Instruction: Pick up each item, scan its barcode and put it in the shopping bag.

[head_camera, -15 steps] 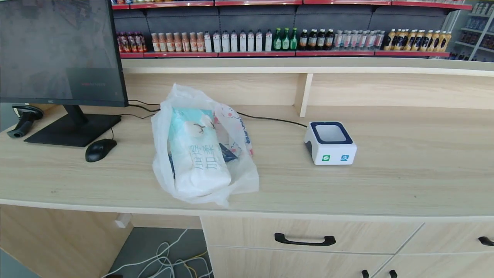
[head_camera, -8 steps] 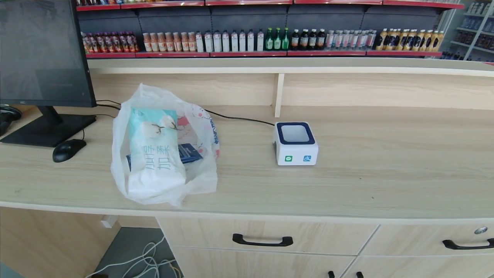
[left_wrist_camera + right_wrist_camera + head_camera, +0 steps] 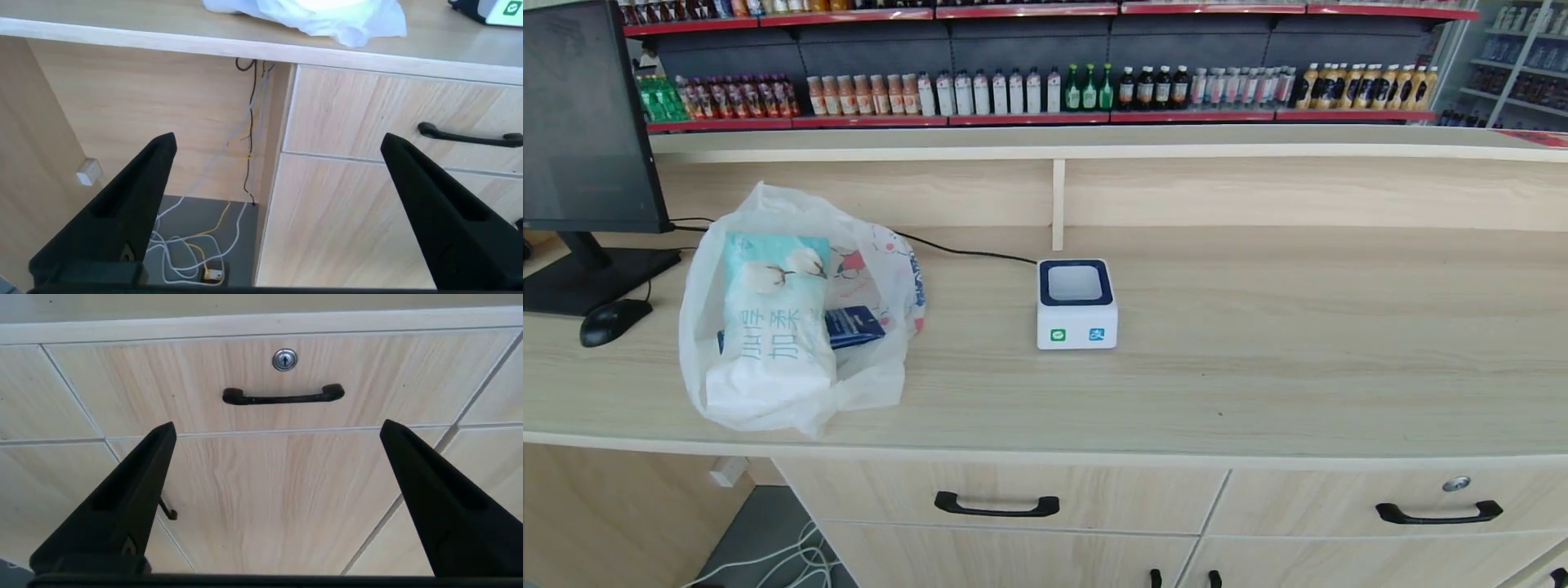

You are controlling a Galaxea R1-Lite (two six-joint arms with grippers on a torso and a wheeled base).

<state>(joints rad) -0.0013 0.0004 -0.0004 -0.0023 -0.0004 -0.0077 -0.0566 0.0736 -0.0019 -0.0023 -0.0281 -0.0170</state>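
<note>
shopping bag (image 3: 876, 384) is lying on the wooden counter (image 3: 1258, 384), left of the white scanner (image 3: 1076, 314) and apart from it. it is holding a tissue pack (image 3: 772, 327) and a dark blue item (image 3: 854, 325). i'm seeing my left gripper (image 3: 278, 212) hanging below the counter edge, fingers spread wide and gripping nothing. my right gripper (image 3: 278, 506) is facing a drawer handle (image 3: 283, 396), likewise spread wide with nothing between its fingers.
</note>
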